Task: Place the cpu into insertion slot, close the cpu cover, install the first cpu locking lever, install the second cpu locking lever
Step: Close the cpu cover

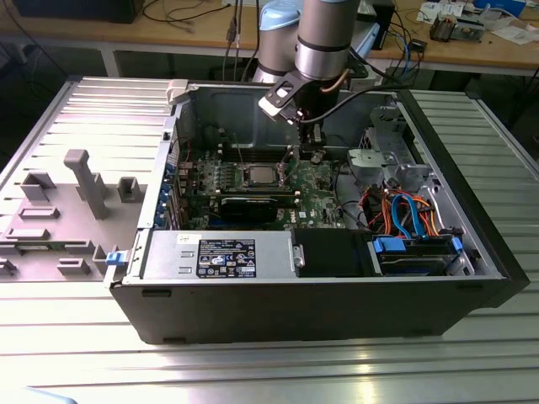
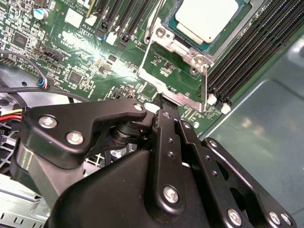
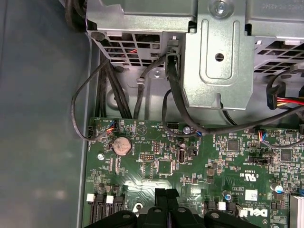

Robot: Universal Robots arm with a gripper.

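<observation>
Above green motherboard (image 3: 232, 166), hovering with black two-finger gripper (image 1: 313, 156) clenched, tips near silver-rimmed square insertion slot (image 2: 183, 48); seeing flat silver-grey square cpu (image 2: 206, 19) seated inside it, at gripper's nine o'clock in exterior view.

Bright, even room light. White glare patch on green motherboard (image 2: 99, 61) in both wrist views; my gripper (image 2: 164, 99) near-black, in shade. Exterior view: ribbed table (image 1: 362, 370) shines w/ reflections.

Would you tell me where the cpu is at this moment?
The cpu sits in the insertion slot on the green motherboard, mid-case in the exterior view, to that view's left of the tool.
</observation>
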